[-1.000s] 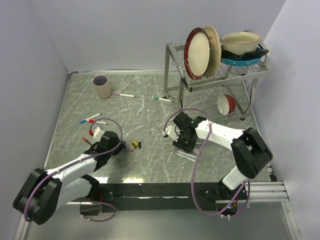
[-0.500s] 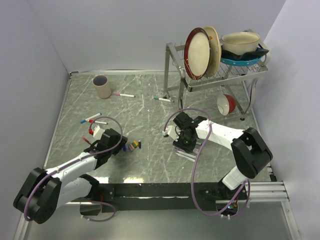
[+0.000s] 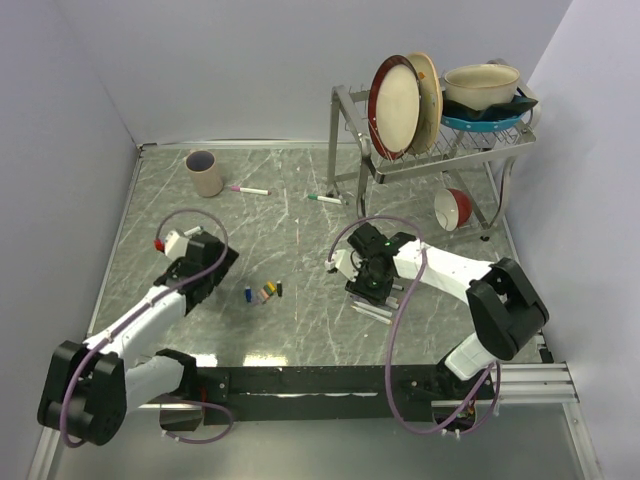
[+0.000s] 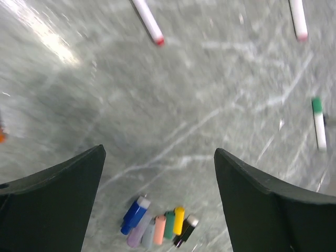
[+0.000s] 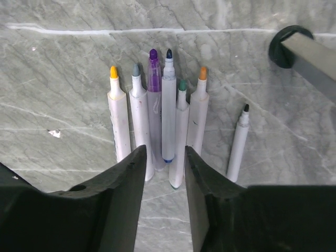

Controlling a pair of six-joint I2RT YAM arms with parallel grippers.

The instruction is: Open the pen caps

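The pen caps [image 3: 265,292] lie loose in a small pile on the table: blue, lilac, grey, pink, green, yellow and black. In the left wrist view the pen caps [image 4: 157,226] show low between my fingers. My left gripper [image 3: 222,268] [image 4: 158,152] is wide open and empty, lifted up and left of the pile. My right gripper [image 3: 372,282] [image 5: 165,151] stands with its jaws narrowly apart and nothing between them. It hovers over the near ends of a row of uncapped pens [image 5: 157,115] [image 3: 375,308]. A black-tipped pen [image 5: 239,142] lies apart to the right.
Capped pens lie further back: a pink-capped pen [image 3: 247,189] [image 4: 298,21], a green-capped pen [image 3: 323,198] [image 4: 318,123] and a red-tipped pen [image 4: 148,21]. A beige cup [image 3: 205,172] stands at the back left. The dish rack [image 3: 430,150] holds plates and bowls, and its foot [image 5: 287,44] is close to the pen row.
My left gripper opened beside the cap pile, left a blue cap at its left end, then drew back up and to the left. The right arm has hardly moved.
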